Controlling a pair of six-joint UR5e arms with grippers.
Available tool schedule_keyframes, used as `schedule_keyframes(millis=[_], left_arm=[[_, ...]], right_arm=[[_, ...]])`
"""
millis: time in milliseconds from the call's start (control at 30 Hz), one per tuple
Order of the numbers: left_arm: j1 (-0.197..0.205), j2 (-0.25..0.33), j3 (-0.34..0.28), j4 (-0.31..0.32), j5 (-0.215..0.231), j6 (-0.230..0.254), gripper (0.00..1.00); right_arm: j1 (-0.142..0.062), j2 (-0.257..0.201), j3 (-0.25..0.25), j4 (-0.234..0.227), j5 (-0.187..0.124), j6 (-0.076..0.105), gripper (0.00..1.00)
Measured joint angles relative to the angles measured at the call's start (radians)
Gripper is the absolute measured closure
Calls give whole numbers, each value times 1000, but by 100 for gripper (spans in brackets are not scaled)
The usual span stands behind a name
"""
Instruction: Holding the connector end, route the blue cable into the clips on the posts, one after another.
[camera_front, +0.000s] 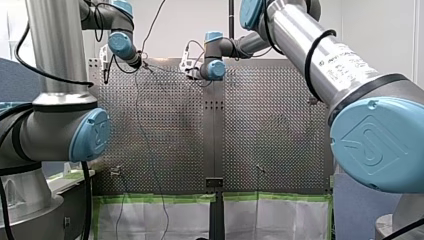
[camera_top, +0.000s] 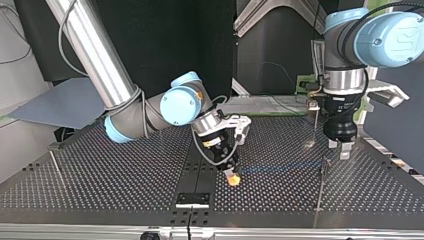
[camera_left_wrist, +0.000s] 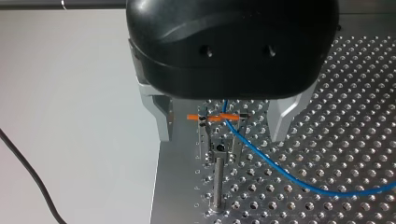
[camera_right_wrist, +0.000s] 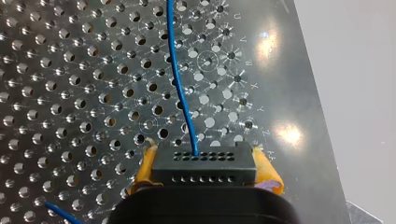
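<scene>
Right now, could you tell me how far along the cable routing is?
Done: the blue cable appears seated in the clip under my open left gripper. In hand: my right gripper clamps the connector. Left: the post at the top view's left carries no cable yet.

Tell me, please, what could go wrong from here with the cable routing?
The blue cable only crosses the clip; a pull on the connector might lift it out. My left gripper has open fingers straddling the post, so a sideways move could knock it.

perforated table (camera_top: 110, 195) — thin posts (camera_top: 56, 169) stand on it; blue cable (camera_top: 280, 169) seemingly lies across.
</scene>
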Motion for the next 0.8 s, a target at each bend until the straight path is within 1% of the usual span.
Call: schedule_keyframes(millis=[633, 800], left_arm=[[-7, 12, 0, 10, 16, 4, 0], [-16, 15, 0, 10, 37, 7, 0]], right_arm=[[-10, 0, 1, 1, -11, 3, 100], [-14, 0, 1, 2, -11, 3, 100]])
